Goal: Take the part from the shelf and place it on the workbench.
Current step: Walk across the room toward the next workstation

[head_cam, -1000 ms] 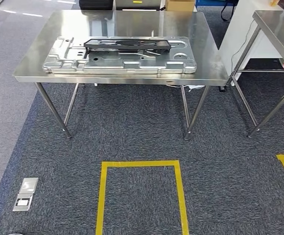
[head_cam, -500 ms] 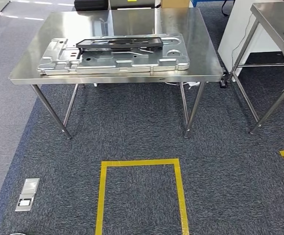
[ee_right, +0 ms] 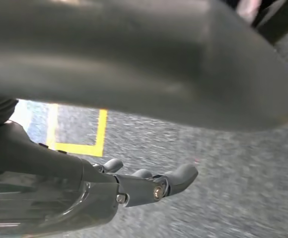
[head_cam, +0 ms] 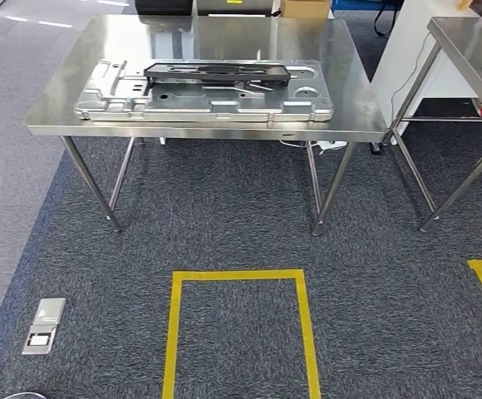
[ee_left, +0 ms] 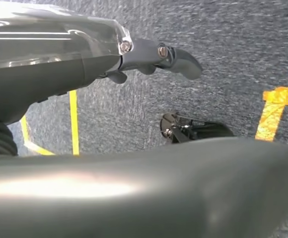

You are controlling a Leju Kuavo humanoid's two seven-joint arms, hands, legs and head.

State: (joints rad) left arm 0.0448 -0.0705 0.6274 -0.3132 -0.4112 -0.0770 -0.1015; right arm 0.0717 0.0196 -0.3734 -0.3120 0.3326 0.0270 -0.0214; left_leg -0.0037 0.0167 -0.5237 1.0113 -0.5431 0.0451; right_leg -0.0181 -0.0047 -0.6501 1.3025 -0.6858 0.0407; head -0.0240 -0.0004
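Between frames only the camera swayed; the black part (head_cam: 216,72) lay on the metal panel (head_cam: 204,100) on the workbench (head_cam: 351,108). Left hand (ee_left: 161,57) and right hand (ee_right: 150,186) hung empty, fingers apart; best kept clear.

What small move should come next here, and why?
Probably a step forward toward the steel table. The large grey metal panel with the black part on it lies well ahead, across bare carpet and the yellow floor square. The left robot hand and right robot hand hang over the carpet, holding nothing, too far to reach.
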